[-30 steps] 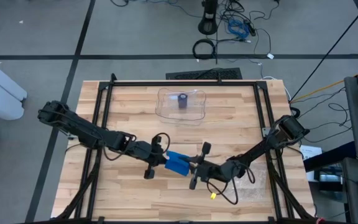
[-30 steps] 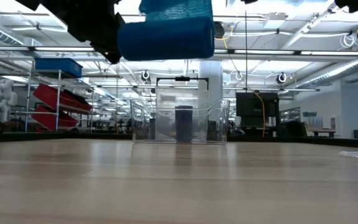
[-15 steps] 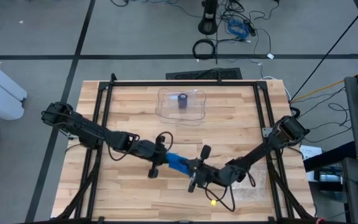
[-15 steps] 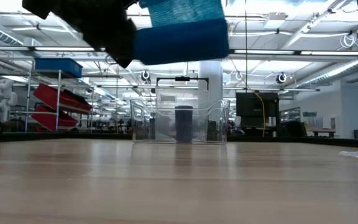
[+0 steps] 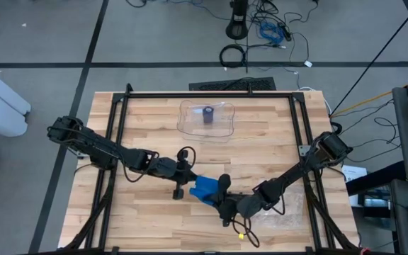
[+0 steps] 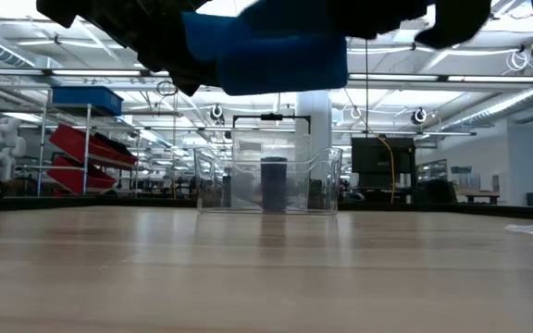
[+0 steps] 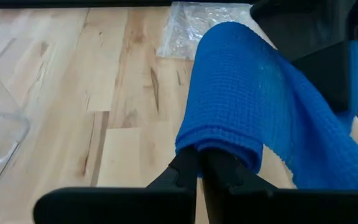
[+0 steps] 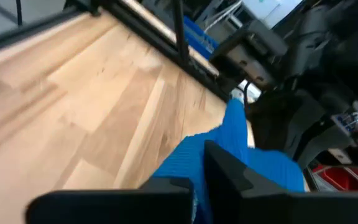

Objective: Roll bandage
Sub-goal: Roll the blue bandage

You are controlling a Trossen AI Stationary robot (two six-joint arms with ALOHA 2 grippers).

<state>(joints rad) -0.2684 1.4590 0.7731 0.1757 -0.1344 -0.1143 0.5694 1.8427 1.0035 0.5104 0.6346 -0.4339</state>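
A blue bandage (image 5: 202, 186) hangs in the air between my two grippers, above the near middle of the wooden table (image 5: 261, 142). Most of it is a roll (image 7: 229, 112) wound around my left gripper (image 7: 202, 163), which comes from the table's left and is shut. A short tail (image 7: 328, 143) runs from the roll to my right gripper (image 5: 221, 191), which comes from the right and is shut on it. In the low view the roll (image 6: 280, 57) hangs high, clear of the table. My left gripper has its shut fingers (image 7: 219, 167) stuck into the roll's core (image 7: 194, 149), nearly level, from the table's left and along the roll's axis. The bandage is wound around them in several layers, lifted clear. My right gripper holds the tail's end (image 8: 232, 134) from the right. Its own finger (image 8: 229, 171) hides the contact. The tail runs short and fairly taut to the roll.
A clear plastic tray (image 5: 225, 127) with a dark roll (image 5: 208, 115) in it stands at the far middle. Crinkled clear wrapping (image 7: 197, 28) lies on the table at the near right. Black frame rails (image 5: 119, 120) border the table on each side.
My right gripper has sunk and rolled over toward the roll. The tail, which stood up above the roll, now lies over its top, and one more turn is laid on. The roll stays lifted clear.
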